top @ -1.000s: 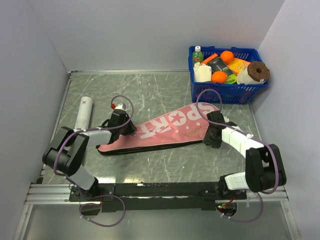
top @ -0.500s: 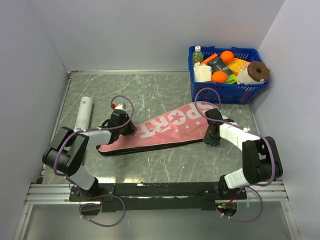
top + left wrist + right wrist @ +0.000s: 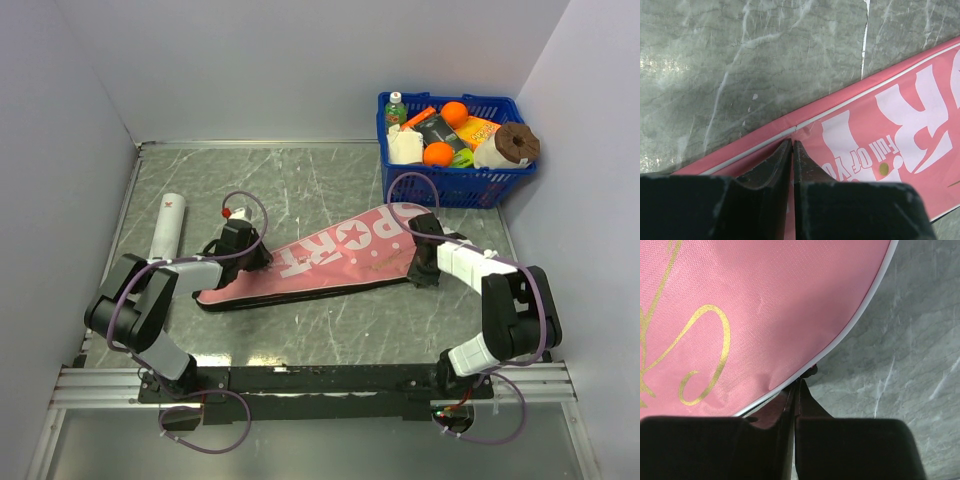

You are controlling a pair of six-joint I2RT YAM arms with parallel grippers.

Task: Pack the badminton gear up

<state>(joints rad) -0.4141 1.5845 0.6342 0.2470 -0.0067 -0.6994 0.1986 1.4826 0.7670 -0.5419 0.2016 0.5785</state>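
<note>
Lying flat and slantwise on the table (image 3: 330,320), the bag (image 3: 340,258) is gripped at both ends, apparently so its edge can be drawn tight and closed. At the narrow end the left gripper (image 3: 792,145) is closed to a sliver on the white-piped far edge. At the wide end the right gripper (image 3: 798,384) is fully closed at the rim, on a small red tab (image 3: 813,370), possibly the zip pull. Both arms reach low with elbows bent outward and wrists tipped down to the cloth. The tube (image 3: 168,225) lies loose near the left wall, not yet packed. No rackets show.
</note>
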